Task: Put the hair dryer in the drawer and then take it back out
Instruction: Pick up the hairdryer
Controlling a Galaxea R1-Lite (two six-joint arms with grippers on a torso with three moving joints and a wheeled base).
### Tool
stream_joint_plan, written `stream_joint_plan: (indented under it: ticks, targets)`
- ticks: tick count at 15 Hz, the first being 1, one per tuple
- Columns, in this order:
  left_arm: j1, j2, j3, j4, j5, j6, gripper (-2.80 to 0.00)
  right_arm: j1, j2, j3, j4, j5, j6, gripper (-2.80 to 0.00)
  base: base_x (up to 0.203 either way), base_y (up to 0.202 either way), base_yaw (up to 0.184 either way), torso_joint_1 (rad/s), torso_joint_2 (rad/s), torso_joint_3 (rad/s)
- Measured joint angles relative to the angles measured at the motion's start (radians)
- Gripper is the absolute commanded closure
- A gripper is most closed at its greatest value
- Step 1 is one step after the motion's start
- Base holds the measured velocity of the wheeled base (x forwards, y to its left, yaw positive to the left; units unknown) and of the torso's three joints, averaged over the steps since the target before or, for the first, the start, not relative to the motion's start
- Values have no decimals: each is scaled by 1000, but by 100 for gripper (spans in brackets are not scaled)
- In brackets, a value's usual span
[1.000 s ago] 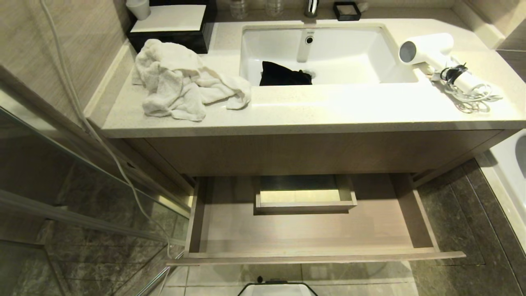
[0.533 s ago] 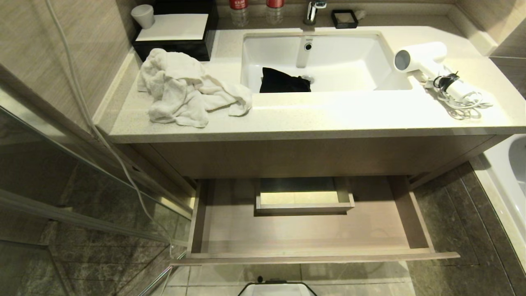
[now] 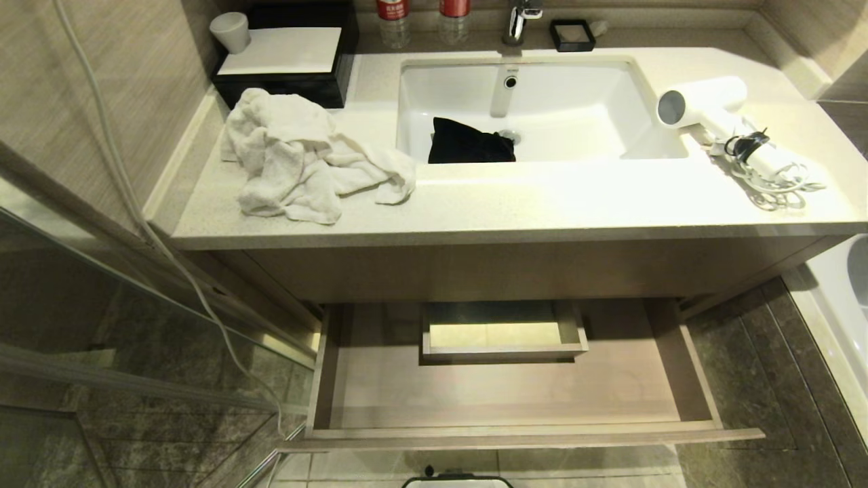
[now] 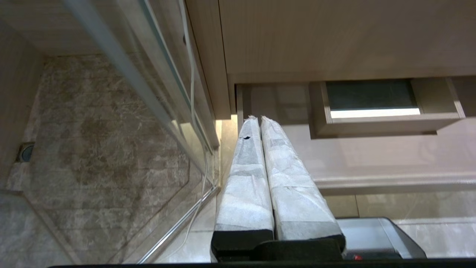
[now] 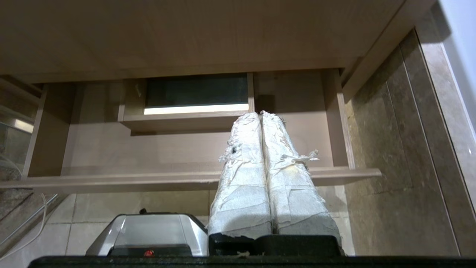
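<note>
The white hair dryer (image 3: 712,108) lies on the counter's right end beside the sink, its coiled cord (image 3: 780,183) trailing toward the front right. Below the counter the wood-grain drawer (image 3: 515,437) stands pulled out and bare inside, with a boxed cutout (image 3: 503,352) in the middle of its floor. Neither arm shows in the head view. My left gripper (image 4: 259,118) is shut and empty, low before the drawer's (image 4: 390,178) left part. My right gripper (image 5: 260,113) is shut and empty too, low before the drawer's (image 5: 111,178) right part.
A crumpled white towel (image 3: 298,156) lies on the counter's left end, near a black box (image 3: 285,57) with a cup (image 3: 229,30). A black cloth (image 3: 468,141) sits in the sink (image 3: 576,102). A glass shower panel (image 3: 102,325) stands left, a white fixture (image 3: 847,298) right.
The whole head view has shifted: counter and drawer sit slightly lower in the picture, and more of the back of the counter with its bottles and tap has come into view. Nothing on the counter has moved.
</note>
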Motion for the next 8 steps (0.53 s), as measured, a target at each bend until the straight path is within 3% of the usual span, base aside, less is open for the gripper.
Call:
stream_joint_plan:
  ticks: [8]
  targets:
    - [0,0,0,0,0,0,0,0,0,0,-4,0,1,0,0,0,0,296,-82,216]
